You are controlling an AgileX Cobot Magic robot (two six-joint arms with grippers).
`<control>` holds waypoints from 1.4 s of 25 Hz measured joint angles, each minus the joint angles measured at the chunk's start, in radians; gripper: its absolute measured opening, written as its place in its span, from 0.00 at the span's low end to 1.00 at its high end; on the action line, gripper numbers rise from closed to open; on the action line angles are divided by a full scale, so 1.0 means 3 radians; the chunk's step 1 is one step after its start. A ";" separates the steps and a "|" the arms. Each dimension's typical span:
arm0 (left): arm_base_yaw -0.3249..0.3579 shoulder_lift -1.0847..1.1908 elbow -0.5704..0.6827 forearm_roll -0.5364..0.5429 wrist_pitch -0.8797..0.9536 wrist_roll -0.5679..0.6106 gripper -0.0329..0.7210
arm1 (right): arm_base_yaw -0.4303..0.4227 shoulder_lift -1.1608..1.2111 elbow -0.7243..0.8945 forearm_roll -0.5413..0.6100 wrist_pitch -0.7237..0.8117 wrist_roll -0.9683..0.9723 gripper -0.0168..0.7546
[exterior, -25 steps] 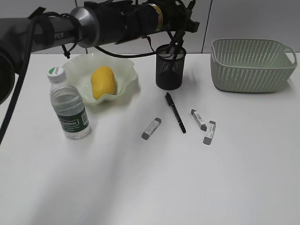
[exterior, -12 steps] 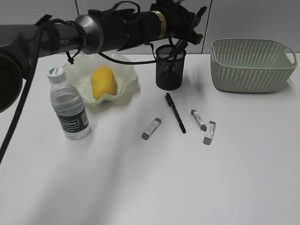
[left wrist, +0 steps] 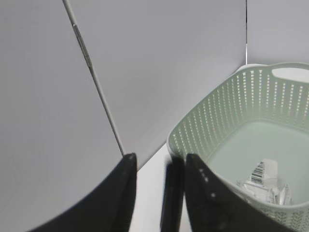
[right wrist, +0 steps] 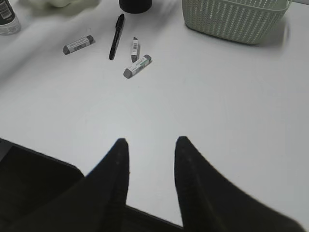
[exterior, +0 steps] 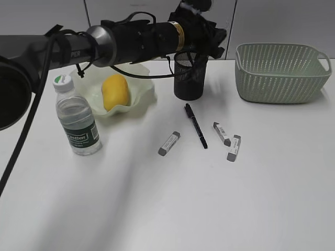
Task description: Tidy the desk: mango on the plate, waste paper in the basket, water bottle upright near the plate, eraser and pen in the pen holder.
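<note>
The left gripper (exterior: 201, 29) hangs above the far rim of the pen holder (exterior: 190, 78), jaws parted with a black pen between them. The right gripper (right wrist: 149, 164), jaws apart and empty, hovers over bare desk (exterior: 209, 209) at the near edge. The mango (exterior: 115, 91) lies in the plate (exterior: 144, 94), the water bottle (exterior: 77, 119) upright just beside it. Another pen (exterior: 195, 125) and three erasers (exterior: 169, 143) lie mid-desk, open surface all around. Waste paper (left wrist: 263, 181) sits inside the basket (exterior: 280, 73), far right.
</note>
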 joint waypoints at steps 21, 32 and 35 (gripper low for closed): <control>-0.0676 -0.1482 0.0407 -0.0591 0.2408 0.0508 0.35 | 0.0000 0.0000 0.0000 0.0000 0.0000 0.0000 0.37; -0.0626 -0.3585 0.2362 -0.2236 0.3796 0.1649 0.34 | 0.0000 0.0000 0.0000 0.0000 0.0000 0.0000 0.37; -0.0626 -0.4471 0.3238 -0.2402 0.3870 0.1584 0.38 | 0.0000 0.0000 0.0000 0.0000 0.0000 0.0000 0.37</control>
